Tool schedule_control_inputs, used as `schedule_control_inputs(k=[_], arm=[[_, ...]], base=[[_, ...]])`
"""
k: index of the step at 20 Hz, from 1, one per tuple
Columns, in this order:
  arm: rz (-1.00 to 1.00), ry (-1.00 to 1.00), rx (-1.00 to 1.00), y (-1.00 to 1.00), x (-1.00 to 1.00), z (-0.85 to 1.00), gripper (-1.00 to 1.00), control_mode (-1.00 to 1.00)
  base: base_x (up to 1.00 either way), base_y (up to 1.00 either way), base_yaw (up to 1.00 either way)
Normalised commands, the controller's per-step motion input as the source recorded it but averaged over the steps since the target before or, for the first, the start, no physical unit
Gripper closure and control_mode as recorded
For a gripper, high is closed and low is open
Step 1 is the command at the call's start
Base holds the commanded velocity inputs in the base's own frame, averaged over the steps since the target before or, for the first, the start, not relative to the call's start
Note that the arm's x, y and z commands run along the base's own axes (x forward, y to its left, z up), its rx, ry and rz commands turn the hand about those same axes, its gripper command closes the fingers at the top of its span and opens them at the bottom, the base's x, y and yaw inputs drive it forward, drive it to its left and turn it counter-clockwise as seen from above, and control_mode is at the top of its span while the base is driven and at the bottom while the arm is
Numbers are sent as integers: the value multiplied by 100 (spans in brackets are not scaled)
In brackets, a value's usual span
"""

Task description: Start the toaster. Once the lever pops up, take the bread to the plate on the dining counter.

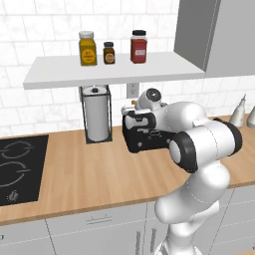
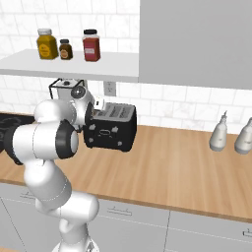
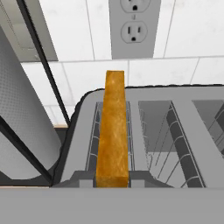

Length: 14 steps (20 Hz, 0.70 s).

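Observation:
The black toaster (image 1: 145, 142) (image 2: 113, 130) stands on the wood worktop against the tiled wall. In the hand view I look across its top (image 3: 148, 94) from the front. The bread (image 3: 113, 131) stands upright in the leftmost slot, its golden-orange crust edge toward me and its top above the slot. My gripper (image 1: 133, 124) (image 2: 94, 118) is at the toaster's front left top edge, shut on the bread. Its fingertips are on either side of the bread's near end, gripping it. The plate and the dining counter are out of view.
A paper-towel roll (image 1: 96, 117) (image 3: 22, 131) in a black wire holder stands just left of the toaster. A shelf (image 1: 114, 69) with three jars hangs above. The black cooktop (image 1: 17, 169) lies far left. Two pale bottles (image 2: 219, 133) stand to the right.

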Motion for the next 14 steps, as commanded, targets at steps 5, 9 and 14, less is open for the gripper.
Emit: schedule_control_inputs(k=[5, 9, 14], arm=[[0, 0, 0, 0, 0, 0, 100, -100], [0, 0, 0, 0, 0, 0, 100, -100], [0, 0, 0, 0, 0, 0, 100, -100]], base=[[0, 0, 0], [0, 0, 0], [0, 0, 0]])
